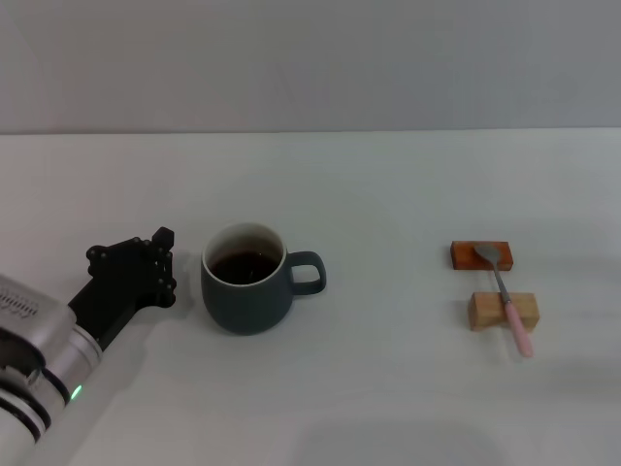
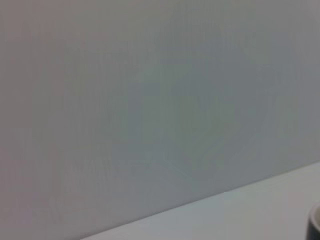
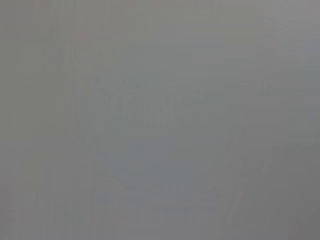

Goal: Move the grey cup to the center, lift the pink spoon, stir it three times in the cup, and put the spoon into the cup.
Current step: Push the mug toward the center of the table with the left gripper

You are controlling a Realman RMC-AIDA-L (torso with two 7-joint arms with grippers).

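The grey cup [image 1: 246, 293] stands on the white table left of the middle, holding dark liquid, with its loop handle pointing right. A sliver of its rim shows at the edge of the left wrist view [image 2: 316, 222]. My left gripper [image 1: 163, 267] is low over the table just left of the cup, a small gap away, holding nothing. The pink spoon [image 1: 508, 299] lies at the right, its silver bowl on an orange-brown block [image 1: 466, 256] and its pink handle across a light wooden block [image 1: 485, 312]. My right gripper is out of view.
The white table [image 1: 388, 388] runs back to a grey wall [image 1: 310, 58]. The right wrist view shows only plain grey.
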